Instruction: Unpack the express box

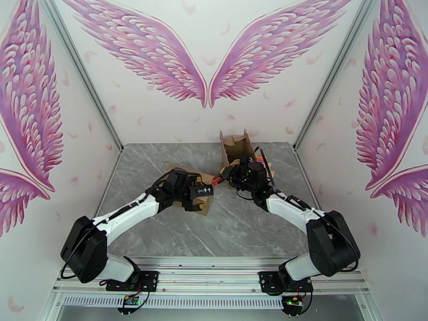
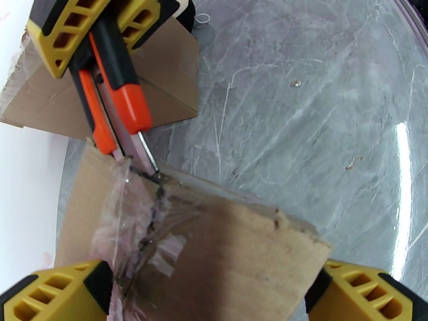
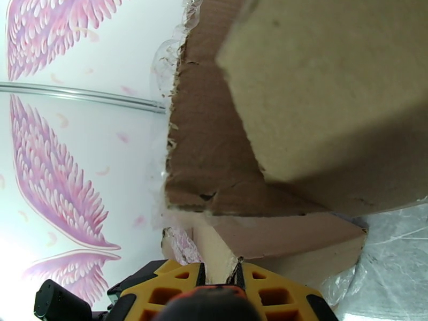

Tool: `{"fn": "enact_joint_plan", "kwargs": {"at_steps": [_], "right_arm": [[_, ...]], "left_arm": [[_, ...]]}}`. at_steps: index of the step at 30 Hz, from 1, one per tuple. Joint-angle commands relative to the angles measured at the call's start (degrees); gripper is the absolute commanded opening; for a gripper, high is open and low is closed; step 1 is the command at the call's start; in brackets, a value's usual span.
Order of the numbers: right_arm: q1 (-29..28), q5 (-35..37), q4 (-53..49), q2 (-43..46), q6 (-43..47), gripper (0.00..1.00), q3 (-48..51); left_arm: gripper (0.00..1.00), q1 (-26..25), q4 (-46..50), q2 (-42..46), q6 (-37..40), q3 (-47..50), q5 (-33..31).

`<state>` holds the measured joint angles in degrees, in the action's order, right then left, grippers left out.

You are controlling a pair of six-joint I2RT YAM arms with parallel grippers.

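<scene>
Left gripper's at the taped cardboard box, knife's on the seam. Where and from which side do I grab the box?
Probably the plain near edge of the box, pinched across its width from the near side, where the open left gripper straddles it. The knife works the far taped seam, so keep clear there.

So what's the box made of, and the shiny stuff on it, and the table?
The box looks like brown cardboard, matte, with rough torn edges. The shiny stuff is probably clear plastic tape, wrinkled and glossy along the seam. The table looks like grey marble with white veins, though it could be a printed surface; it reflects light.
</scene>
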<state>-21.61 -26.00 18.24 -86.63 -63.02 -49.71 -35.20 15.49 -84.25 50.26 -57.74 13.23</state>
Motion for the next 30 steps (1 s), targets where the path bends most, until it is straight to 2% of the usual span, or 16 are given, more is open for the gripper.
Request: {"fn": "enact_joint_plan", "kwargs": {"at_steps": [1, 7, 14, 24, 30], "right_arm": [[-1.25, -8.95, -5.5, -1.66, -0.62, 0.0, -0.78], [-1.24, -18.53, -9.47, -2.85, -0.83, 0.0, -2.66], [-1.16, -24.94, -13.53, -2.71, 0.17, 0.0, -3.7], [-1.16, -22.96, -20.58, -2.17, 5.13, 0.0, -6.7], [-1.08, -21.67, -21.2, -1.86, 5.06, 0.0, -6.08]], "left_arm": [[0.99, 0.26, -6.61, -0.95, -1.25, -1.33, -6.33], [0.99, 1.42, -7.4, -0.23, -2.25, -0.51, -8.21], [0.99, 2.04, -7.52, 0.0, -2.47, -0.09, -10.21], [0.99, 1.47, -7.49, -2.72, -4.71, -2.88, -12.74], [0.99, 1.41, -8.64, -5.23, -7.66, -5.04, -18.03]]}}
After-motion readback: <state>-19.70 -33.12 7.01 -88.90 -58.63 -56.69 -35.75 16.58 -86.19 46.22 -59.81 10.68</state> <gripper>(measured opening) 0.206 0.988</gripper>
